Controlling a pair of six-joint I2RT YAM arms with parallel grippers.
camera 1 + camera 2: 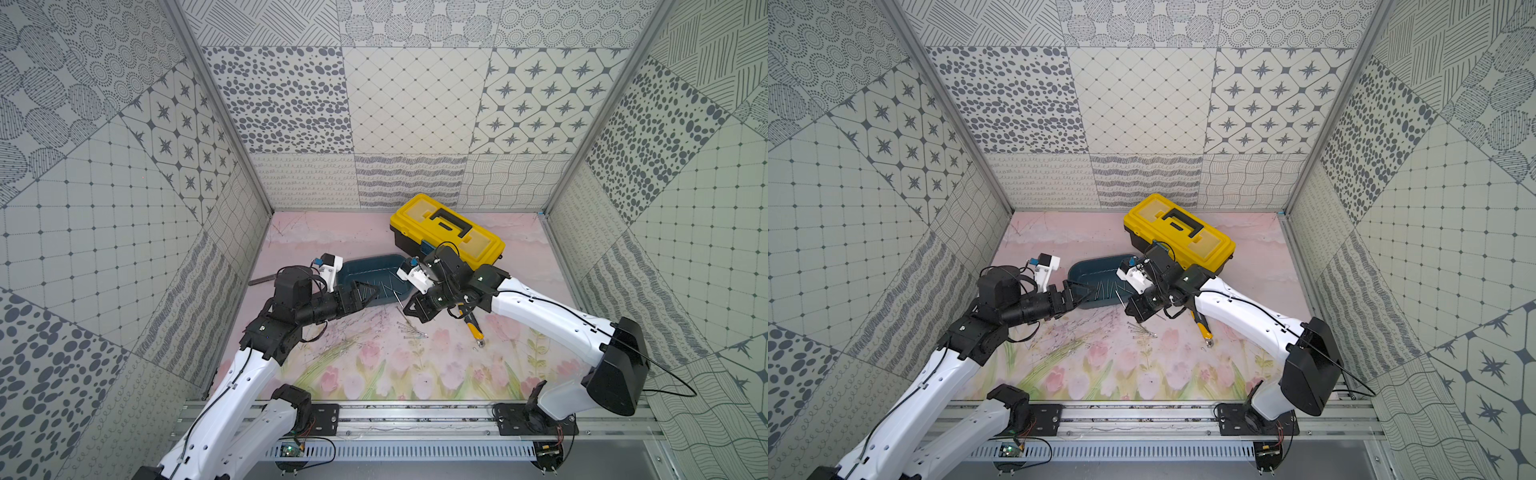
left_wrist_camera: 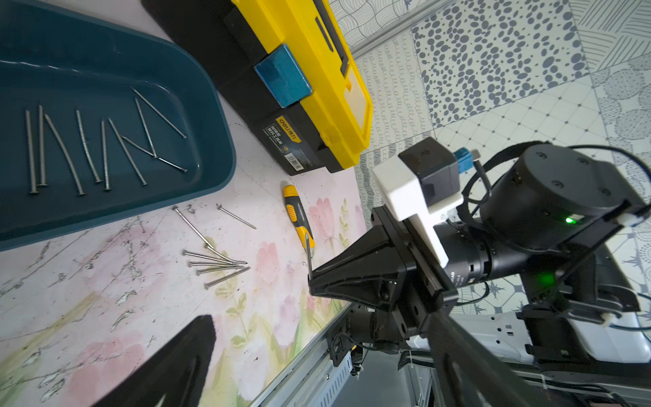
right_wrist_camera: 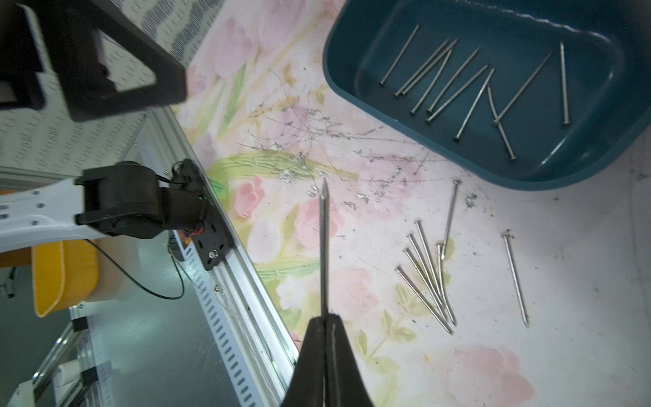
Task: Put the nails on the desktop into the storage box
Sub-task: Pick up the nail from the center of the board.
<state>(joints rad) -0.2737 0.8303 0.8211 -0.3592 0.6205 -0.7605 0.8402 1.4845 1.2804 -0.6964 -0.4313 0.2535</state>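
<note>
The teal storage box (image 1: 365,268) (image 1: 1090,270) lies mid-desktop with several nails (image 2: 84,148) (image 3: 468,84) inside. More nails (image 1: 413,331) (image 1: 1142,330) (image 2: 218,266) (image 3: 426,282) lie loose on the tulip-printed desktop (image 1: 374,374) just in front of it. My right gripper (image 1: 409,309) (image 3: 326,320) is shut on one nail (image 3: 324,246) (image 2: 308,253), held above the desktop near the box's front right corner, point sticking out past the tips. My left gripper (image 1: 368,293) (image 2: 317,370) hangs open and empty over the box's near left part, its fingers (image 2: 176,363) spread wide.
A yellow-lidded black toolbox (image 1: 446,228) stands behind the box at the right. A yellow-and-black utility knife (image 1: 473,326) (image 2: 299,218) lies under my right arm. A dark metal bar (image 1: 262,279) rests by the left wall. The aluminium rail (image 1: 415,411) borders the front.
</note>
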